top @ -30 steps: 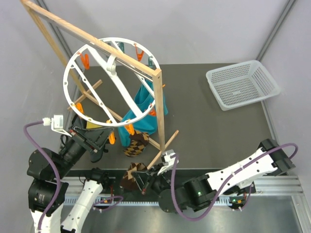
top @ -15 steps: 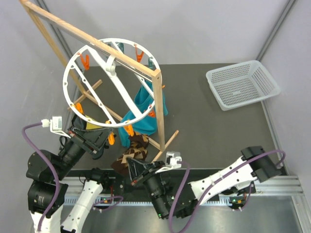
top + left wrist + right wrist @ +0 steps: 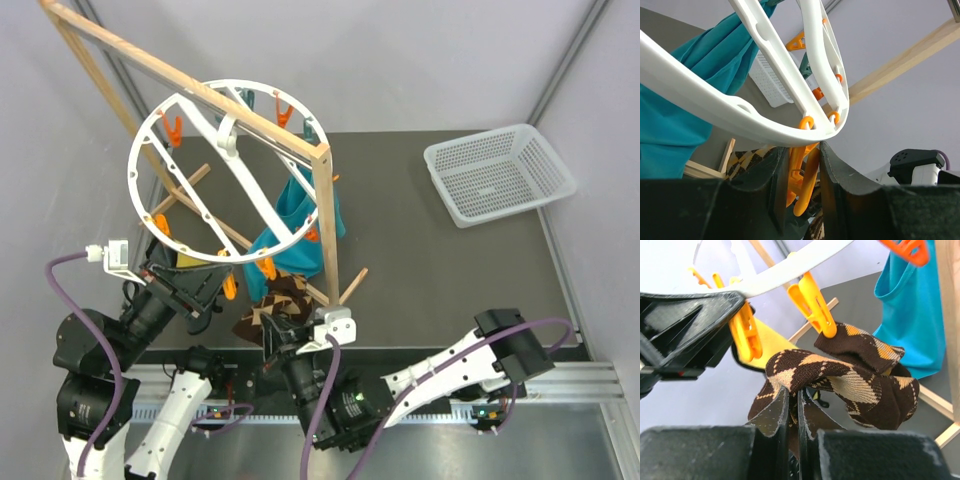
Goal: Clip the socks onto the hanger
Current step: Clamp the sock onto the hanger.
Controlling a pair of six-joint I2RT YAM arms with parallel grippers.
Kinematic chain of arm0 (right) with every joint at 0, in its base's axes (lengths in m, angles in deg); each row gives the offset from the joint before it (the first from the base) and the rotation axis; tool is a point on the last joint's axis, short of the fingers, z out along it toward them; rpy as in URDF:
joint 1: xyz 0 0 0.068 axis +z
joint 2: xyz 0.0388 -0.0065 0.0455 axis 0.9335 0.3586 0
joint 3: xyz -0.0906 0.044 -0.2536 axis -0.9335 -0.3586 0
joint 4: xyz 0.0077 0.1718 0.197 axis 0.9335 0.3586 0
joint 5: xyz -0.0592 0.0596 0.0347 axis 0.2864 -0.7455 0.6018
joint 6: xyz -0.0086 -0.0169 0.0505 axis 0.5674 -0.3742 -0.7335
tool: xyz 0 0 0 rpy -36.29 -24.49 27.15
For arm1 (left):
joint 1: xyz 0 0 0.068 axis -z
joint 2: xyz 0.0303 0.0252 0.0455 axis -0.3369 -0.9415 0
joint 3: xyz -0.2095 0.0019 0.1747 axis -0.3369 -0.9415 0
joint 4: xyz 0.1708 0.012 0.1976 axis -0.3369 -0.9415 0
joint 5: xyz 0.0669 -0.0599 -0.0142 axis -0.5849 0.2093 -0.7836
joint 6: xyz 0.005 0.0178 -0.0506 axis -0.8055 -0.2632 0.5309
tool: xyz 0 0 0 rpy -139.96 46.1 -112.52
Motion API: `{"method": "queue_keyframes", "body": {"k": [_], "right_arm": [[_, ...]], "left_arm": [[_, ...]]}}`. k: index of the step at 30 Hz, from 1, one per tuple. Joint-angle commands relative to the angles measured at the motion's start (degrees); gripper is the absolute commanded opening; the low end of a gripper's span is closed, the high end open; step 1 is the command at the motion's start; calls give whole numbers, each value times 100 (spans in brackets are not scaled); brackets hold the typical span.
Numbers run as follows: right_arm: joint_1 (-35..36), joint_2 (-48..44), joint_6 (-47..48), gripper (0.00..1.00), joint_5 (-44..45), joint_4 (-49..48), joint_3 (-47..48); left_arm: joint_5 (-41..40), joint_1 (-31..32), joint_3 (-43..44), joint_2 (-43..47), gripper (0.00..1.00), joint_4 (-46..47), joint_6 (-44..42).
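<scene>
The white ring hanger (image 3: pixel 133 185) hangs from the wooden frame, with orange clips round its rim. My left gripper (image 3: pixel 212 290) is shut on an orange clip (image 3: pixel 802 175) at the near rim (image 3: pixel 740 112), squeezing it between both fingers. My right gripper (image 3: pixel 792 395) is shut on one argyle sock (image 3: pixel 805 367) and holds it up just under the rim, close to that clip (image 3: pixel 746 332). A second argyle sock (image 3: pixel 862 345) hangs from the neighbouring orange clip (image 3: pixel 812 302). In the top view the socks (image 3: pixel 275 305) bunch together below the rim.
A wooden frame post (image 3: pixel 325 220) stands right beside the socks. A teal cloth (image 3: pixel 295 215) hangs behind it. A yellow-and-black cloth (image 3: pixel 190 262) hangs near my left gripper. A white mesh basket (image 3: pixel 498 175) sits at the far right.
My right arm has lifted the sock a little higher, to just under the hanger's near rim. My left gripper has stayed on the clip.
</scene>
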Motion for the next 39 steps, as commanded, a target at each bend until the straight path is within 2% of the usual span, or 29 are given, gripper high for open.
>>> {"method": "queue_keyframes", "body": {"k": [1,16,39], "right_arm": [[-125,-170,293,0,517,-2130,198],[-450,-171,-436,0,535,-2130,487],[-723,-127,-665,0,429,-2130,558]], "left_arm": [[181,0,51,26,0,-183,-95],[137,0,-257,290,0,388,-15],[427,8,-432,334,0,652,-121]]}}
